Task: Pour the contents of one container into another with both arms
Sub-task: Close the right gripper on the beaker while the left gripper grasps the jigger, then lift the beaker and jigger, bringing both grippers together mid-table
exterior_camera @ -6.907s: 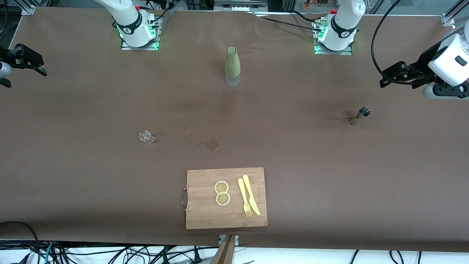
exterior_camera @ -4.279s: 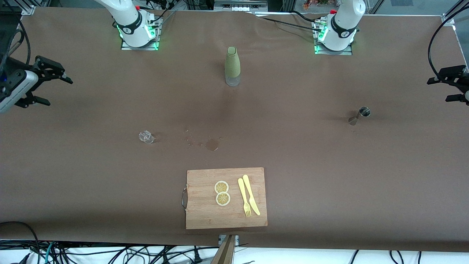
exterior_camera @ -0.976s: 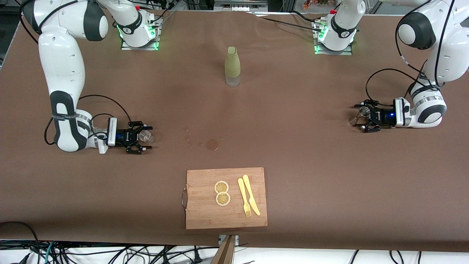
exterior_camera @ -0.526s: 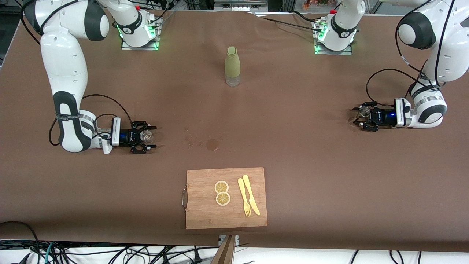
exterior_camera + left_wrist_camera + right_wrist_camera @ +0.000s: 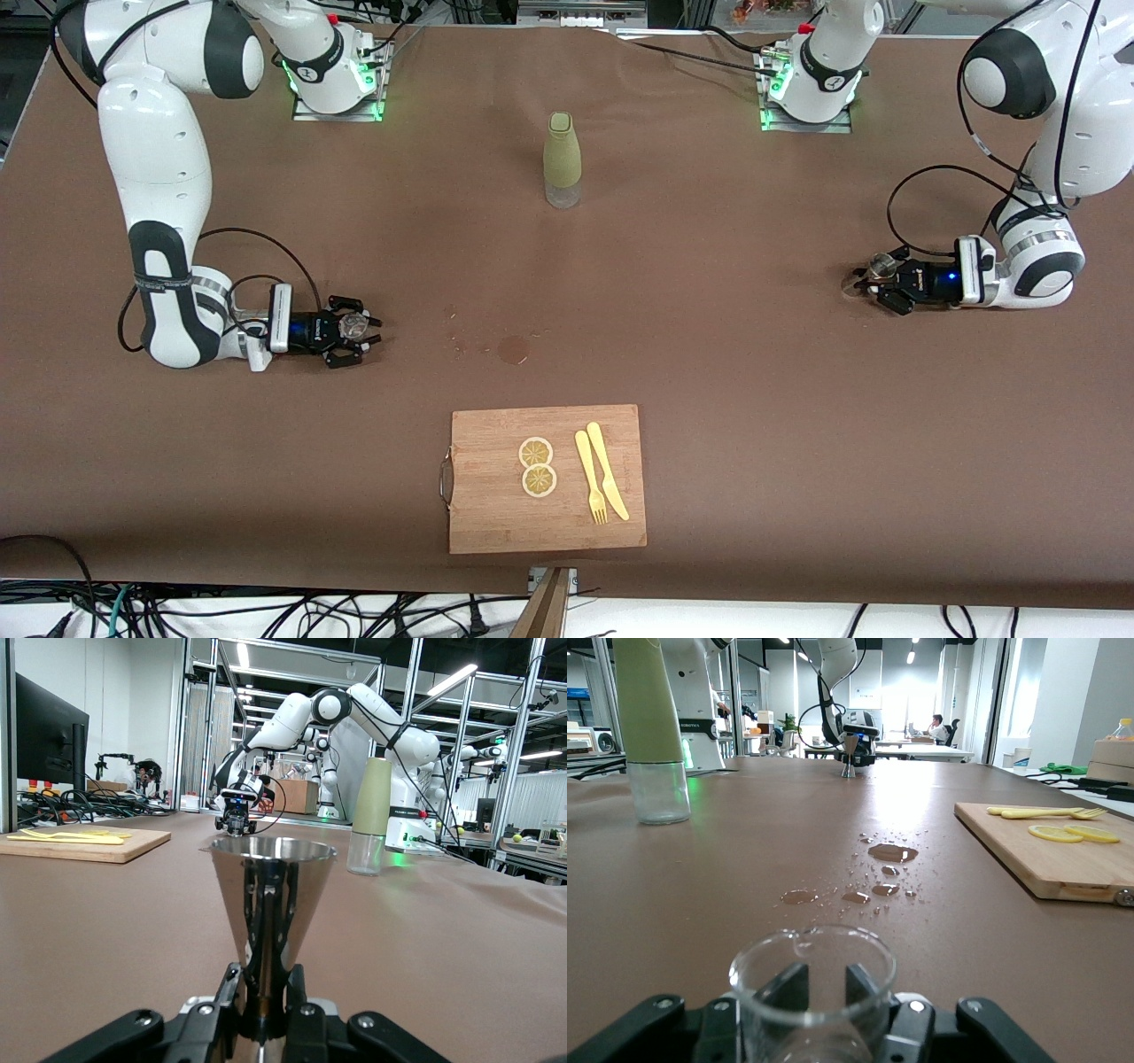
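Observation:
A small clear glass beaker stands on the brown table toward the right arm's end, and my right gripper lies low and is shut on it. Toward the left arm's end stands a metal jigger. My left gripper is shut on its narrow waist, a finger pressed to each side. Both containers stand upright on the table. A green-sleeved bottle stands midway between the arm bases.
A wet spill marks the table's middle. Nearer the front camera lies a wooden cutting board with two lemon slices, a yellow fork and a knife. Cables trail from both wrists.
Both arms swung in from the table's ends and came down low. Within the last second each gripper slid around its container and shut on it.

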Available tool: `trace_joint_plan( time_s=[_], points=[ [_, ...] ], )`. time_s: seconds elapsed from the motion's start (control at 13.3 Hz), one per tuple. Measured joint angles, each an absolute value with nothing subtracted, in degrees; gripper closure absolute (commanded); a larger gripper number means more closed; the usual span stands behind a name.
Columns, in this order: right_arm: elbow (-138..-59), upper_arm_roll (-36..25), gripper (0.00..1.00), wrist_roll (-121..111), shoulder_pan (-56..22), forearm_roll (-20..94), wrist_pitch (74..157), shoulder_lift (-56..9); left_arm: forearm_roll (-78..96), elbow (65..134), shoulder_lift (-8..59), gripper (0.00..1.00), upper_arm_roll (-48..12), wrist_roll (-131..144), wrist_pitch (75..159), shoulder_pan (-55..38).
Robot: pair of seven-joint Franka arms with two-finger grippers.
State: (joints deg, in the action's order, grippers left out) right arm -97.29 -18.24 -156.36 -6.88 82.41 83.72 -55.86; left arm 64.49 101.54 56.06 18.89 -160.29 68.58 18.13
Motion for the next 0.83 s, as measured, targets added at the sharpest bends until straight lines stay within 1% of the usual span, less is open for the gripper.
trace_joint_plan(
  time_s=[0.45,0.6,0.83],
  points=[
    [-95.4,-18.2,1.00,-155.8,-6.9,82.5,83.4,-55.8,64.5,100.1,55.3,1.00,18.7,-158.4,68.7,17.2],
    [-94.3,-18.2,1.00,-155.1,-7.4,82.6,82.8,-55.0,65.0,99.3,53.7,1.00,18.4,-157.7,68.8,14.0],
    [-94.2,-18.2,1.00,-152.9,-9.2,82.6,82.8,-52.3,71.6,99.3,52.4,1.00,17.6,-156.6,70.1,6.4]
  ],
)
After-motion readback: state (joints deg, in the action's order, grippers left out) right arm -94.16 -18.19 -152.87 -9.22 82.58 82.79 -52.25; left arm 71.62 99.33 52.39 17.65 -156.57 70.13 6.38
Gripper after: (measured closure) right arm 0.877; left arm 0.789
